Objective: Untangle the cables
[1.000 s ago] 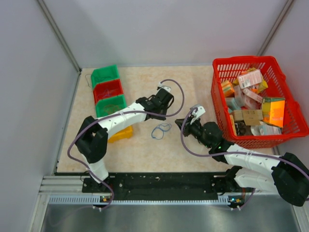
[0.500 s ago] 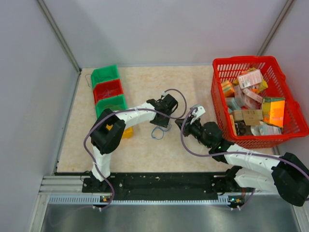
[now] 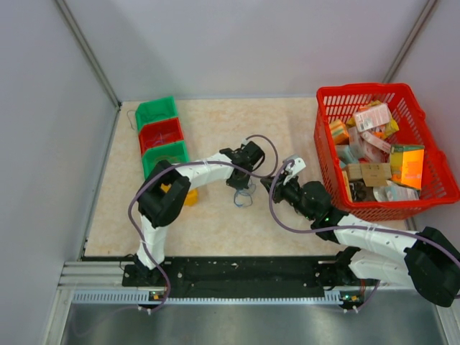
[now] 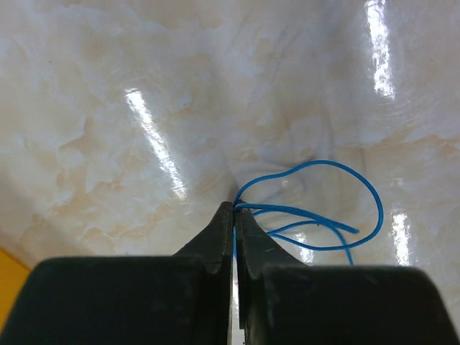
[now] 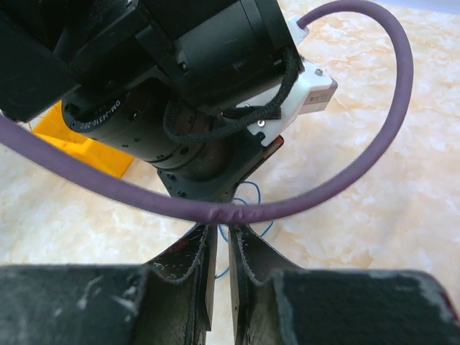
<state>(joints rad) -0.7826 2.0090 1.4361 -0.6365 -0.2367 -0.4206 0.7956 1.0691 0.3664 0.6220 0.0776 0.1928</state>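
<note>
**Blue wire pinched in left gripper; right grip unclear**

Left gripper (image 4: 233,210): black jaws pressed together at the tips, clamped on one blue strand of the cables (image 4: 325,162). The strand comes out right at the tip line. From there the blue wire loops off to the right and lies flat on the glossy beige marbled table (image 3: 215,129), with two or three more blue strands fanning out under the loop. Only blue shows in this bundle.

Right gripper (image 5: 221,231): jaws nearly together, with only a thin slit between them. A blue thread shows in line with the slit, but I can't tell whether it is pinched or just lying behind, so I can't call it gripping or closed.

The right gripper points straight at the left wrist and sits just beside it. A purple hose (image 5: 388,136) arcs across its view.

From overhead, both grippers meet near the middle of the table, with the wire bundle on the surface just under and in front of the left tip.

Further out:
- Far left is a row of bins, green (image 3: 157,113), red (image 3: 161,134) and green (image 3: 165,154).
- A yellow bin (image 3: 188,196) is partly hidden by the left arm.
- A red basket (image 3: 438,180) full of packets sits at the right edge, well apart from the wires.
</note>
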